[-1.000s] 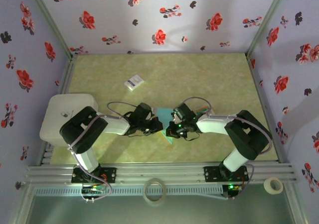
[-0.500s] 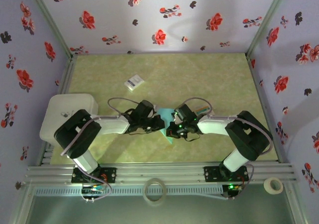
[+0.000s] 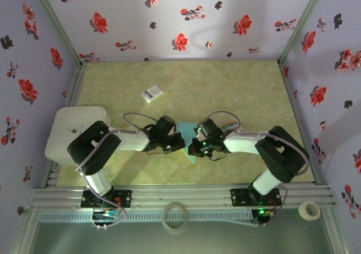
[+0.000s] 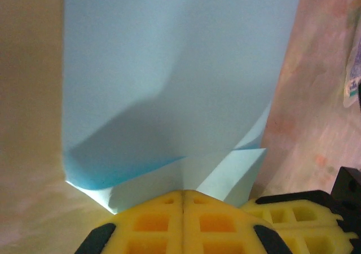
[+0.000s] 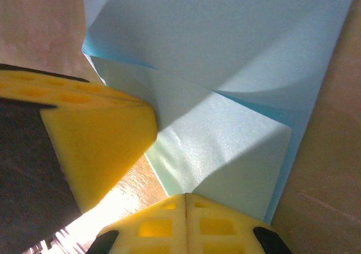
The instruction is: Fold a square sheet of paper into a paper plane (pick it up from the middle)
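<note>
One surface (image 3: 237,84): a pale green marbled mat inside flower-papered walls. Its near middle is hidden under the two arms.
White box (image 3: 67,130): at the surface's left edge, its right side covered by the left arm's elbow.
Square sheet of paper (image 3: 188,128): teal, near the middle of the surface between the two tools. From above, a sliver shows between them and a tip pokes out below; the rest is covered. In the left wrist view (image 4: 169,68) it is a broad curved face with a shadow under it and a folded flap at lower right, its top cut off. In the right wrist view (image 5: 225,39) there are layered flaps, and the outline runs out of frame.
Left tool (image 3: 179,142): the yellow pads are pressed together with no gap (image 4: 183,195), and a lower corner of the sheet lies against their tips, but it does not grip the paper.
Right tool (image 3: 194,147): its pads also meet (image 5: 185,196), but they pinch a flap of the sheet. The other tool's yellow finger sits just beside it at left.
Tape rolls: one on the front rail (image 3: 175,215), one at the far right (image 3: 308,210).
Printed card (image 3: 152,92): small, lying well apart, farther back on the surface. Its print is too small to read.
</note>
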